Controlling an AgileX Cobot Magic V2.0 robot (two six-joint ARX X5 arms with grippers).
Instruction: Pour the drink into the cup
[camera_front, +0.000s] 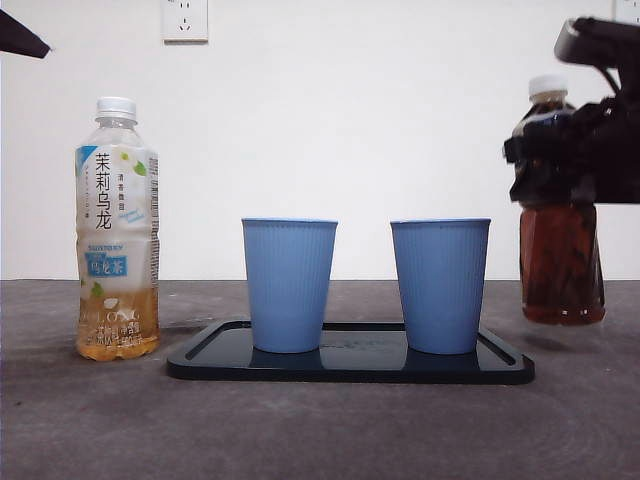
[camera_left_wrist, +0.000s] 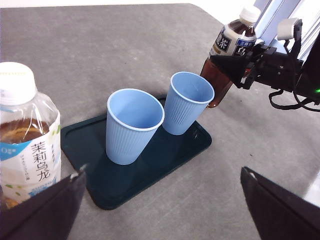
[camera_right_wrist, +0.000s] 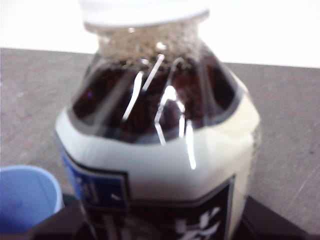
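The right gripper (camera_front: 585, 150), at the right edge of the front view, has its jaws clamped around a dark tea bottle (camera_front: 560, 265), held clear of the table beside the nearer cup (camera_front: 440, 285). The white cap (camera_front: 548, 86) looks sealed, so it likely needs removing before tilting. A second cup (camera_front: 289, 283) shares the tray (camera_front: 350, 365). A pale bottle (camera_front: 117, 230) stands at left, near the left gripper (camera_left_wrist: 160, 200), jaws spread wide and empty.
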